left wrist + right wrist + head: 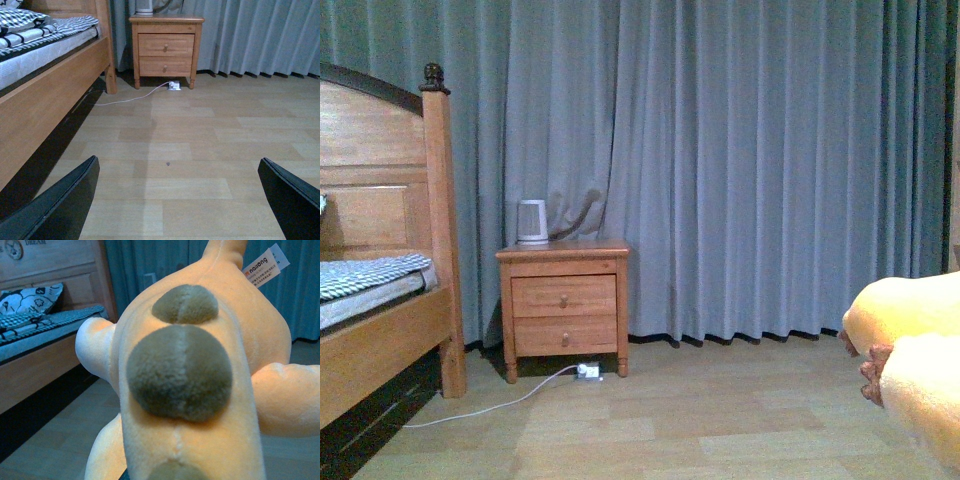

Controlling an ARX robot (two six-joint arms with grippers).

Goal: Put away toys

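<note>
Right wrist view: soft orange-yellow plush animal point(200, 390) crowds the right tool, probably being carried off; its grip's hidden, can't tell. Left tool point(178, 161) gapes wide, empty.

Plush toy point(270, 340) of soft short-pile orange-yellow fabric, spots point(180, 372) of coarser olive-brown fleece, tag point(262, 262) smooth white, bed frame point(380, 350) and nightstand point(563, 300) of satin-varnished wood, curtain point(750, 170) of matt blue-grey cloth, floor point(670, 420) of matt wood-grain planks, left claw point(178, 162) matt black.
</note>
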